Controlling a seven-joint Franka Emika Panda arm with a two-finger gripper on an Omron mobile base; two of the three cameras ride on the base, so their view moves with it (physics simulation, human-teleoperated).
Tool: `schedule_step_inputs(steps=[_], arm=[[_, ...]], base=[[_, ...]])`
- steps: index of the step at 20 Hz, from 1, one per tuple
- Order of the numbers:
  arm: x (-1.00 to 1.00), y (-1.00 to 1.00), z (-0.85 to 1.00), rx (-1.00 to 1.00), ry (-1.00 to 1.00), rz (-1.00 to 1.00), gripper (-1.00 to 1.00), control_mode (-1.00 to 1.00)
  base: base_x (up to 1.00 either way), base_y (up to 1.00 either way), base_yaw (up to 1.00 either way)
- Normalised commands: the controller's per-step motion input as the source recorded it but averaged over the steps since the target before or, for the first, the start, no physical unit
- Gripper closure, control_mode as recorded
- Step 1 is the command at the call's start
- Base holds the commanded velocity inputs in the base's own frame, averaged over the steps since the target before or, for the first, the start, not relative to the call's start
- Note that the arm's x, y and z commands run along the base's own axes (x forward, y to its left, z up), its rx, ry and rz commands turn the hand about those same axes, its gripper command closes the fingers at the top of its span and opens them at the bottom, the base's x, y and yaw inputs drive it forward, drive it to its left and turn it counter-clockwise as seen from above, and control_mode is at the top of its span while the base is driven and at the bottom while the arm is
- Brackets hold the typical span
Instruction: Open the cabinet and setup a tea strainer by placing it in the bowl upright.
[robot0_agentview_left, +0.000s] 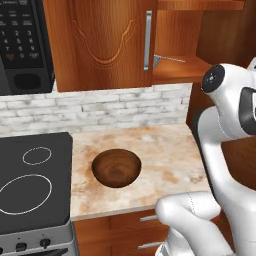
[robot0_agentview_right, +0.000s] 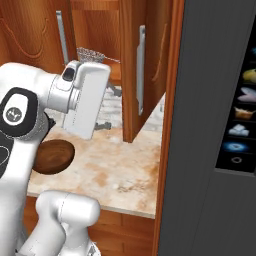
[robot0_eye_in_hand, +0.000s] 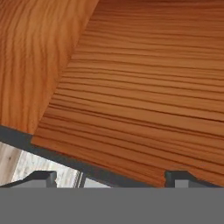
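The cabinet (robot0_agentview_left: 100, 45) hangs above the counter with its left door shut and its right door (robot0_agentview_right: 131, 75) swung out. On the wooden shelf inside lies the tea strainer (robot0_agentview_left: 164, 60), a small grey mesh basket with a thin wire handle, also seen as the tea strainer (robot0_agentview_right: 90, 54) just above my hand. The dark wooden bowl (robot0_agentview_left: 116, 167) sits empty on the marble counter; my arm hides part of the bowl (robot0_agentview_right: 55, 156). My gripper (robot0_agentview_right: 108, 108) hovers below the shelf beside the open door. In the hand view the gripper (robot0_eye_in_hand: 111, 179) is open, close to a wooden surface, holding nothing.
A black stove top (robot0_agentview_left: 32, 180) lies left of the bowl, with a microwave (robot0_agentview_left: 22, 45) above it. A tall dark grey panel (robot0_agentview_right: 210, 125) stands at the right. Brick wall (robot0_agentview_left: 100, 107) backs the counter (robot0_agentview_left: 165, 165); drawers (robot0_agentview_left: 145, 230) sit below its front edge.
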Motion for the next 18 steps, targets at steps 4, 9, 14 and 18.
schedule_step_inputs(steps=[4,9,14,18], arm=[[-0.29,-0.32,0.0,0.0,0.0,0.0,-1.0,-1.0],[-0.22,-0.1,0.0,0.0,0.0,0.0,-1.0,-1.0],[-0.04,0.91,0.0,0.0,-0.05,-0.11,-1.0,-1.0],[0.0,1.0,0.0,0.05,-0.17,-0.14,-1.0,-1.0]], base=[[0.0,0.0,0.0],[0.0,0.0,0.0],[0.0,0.0,0.0],[0.0,0.0,0.0]])
